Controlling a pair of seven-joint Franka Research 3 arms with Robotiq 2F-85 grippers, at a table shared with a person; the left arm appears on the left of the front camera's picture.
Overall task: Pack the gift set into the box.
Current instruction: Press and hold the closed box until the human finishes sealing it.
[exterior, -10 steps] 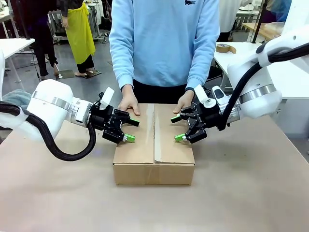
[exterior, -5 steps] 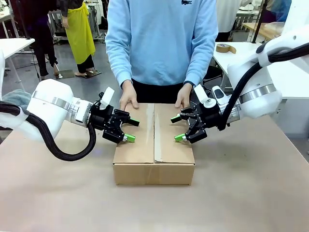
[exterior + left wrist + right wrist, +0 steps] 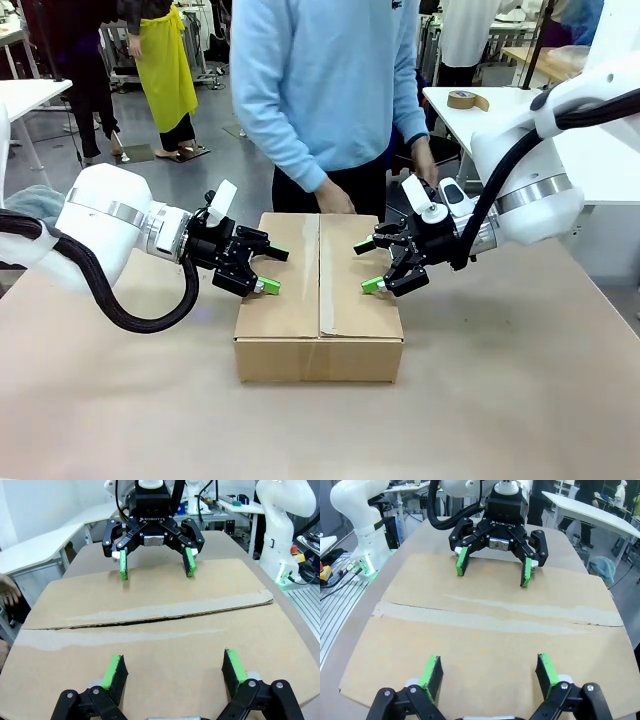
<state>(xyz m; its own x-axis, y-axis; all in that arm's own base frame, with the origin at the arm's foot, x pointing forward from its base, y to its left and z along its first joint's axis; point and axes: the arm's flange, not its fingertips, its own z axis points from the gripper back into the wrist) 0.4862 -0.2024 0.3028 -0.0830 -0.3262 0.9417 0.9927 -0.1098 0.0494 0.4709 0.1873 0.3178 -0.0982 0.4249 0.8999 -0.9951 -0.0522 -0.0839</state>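
The box (image 3: 319, 300) stands in the middle of the table with its top flaps folded flat and a narrow seam down the centre. The gift set is hidden from view. My left gripper (image 3: 268, 268) is open, its green pads low over the left flap. Over the right flap my right gripper (image 3: 367, 265) is open too, facing the left one. The left wrist view looks across the cardboard (image 3: 150, 640) between my own open fingers (image 3: 175, 672) at the right gripper (image 3: 155, 565). The right wrist view mirrors this: own gripper (image 3: 487, 672), flaps (image 3: 495, 630), left gripper (image 3: 492, 567).
A person stands at the far side, one hand (image 3: 335, 200) hanging just behind the box's far edge, the other (image 3: 425, 165) near my right arm. A tape roll (image 3: 461, 99) lies on the white table at back right. Brown tabletop (image 3: 500, 400) surrounds the box.
The person's hands have lifted off the far edge of the flaps and the person has turned toward picture right. Both grippers stay where they were, open.
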